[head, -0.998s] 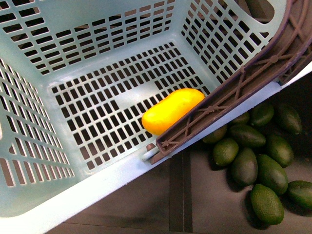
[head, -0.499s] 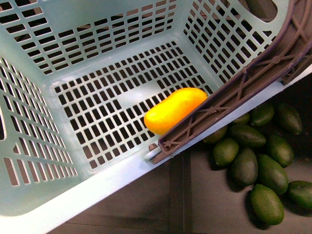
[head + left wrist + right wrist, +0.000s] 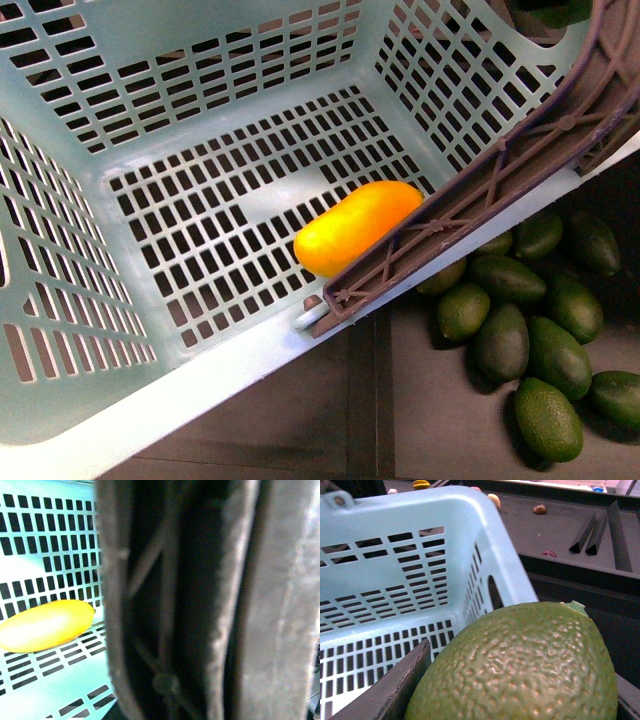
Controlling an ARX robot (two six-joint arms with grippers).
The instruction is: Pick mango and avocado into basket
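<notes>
One of your two fruits is already home: in the front view the smooth yellow-orange mango (image 3: 357, 227) lies on the slotted floor of the light teal plastic basket (image 3: 150, 390), tucked against the brown swing handle (image 3: 480, 185); a heap of spare dark green avocados (image 3: 530, 330) sits outside on the dark surface, and neither gripper appears here; a dark green shape shows at the top edge beyond the far rim, too cropped to name

From the left wrist you get the same mango (image 3: 45, 625) on the grid floor, with the blurred handle (image 3: 190, 600) filling most of the picture; whether that gripper is spread or closed you cannot tell

Only the right wrist shows the step in hand, I judge: a pebbled dark green avocado (image 3: 520, 665) fills the foreground just beside the basket's rim (image 3: 485, 535), evidently carried; the fingers are only partly visible, so the grasp is inferred; next, bring it over the opening and release
</notes>
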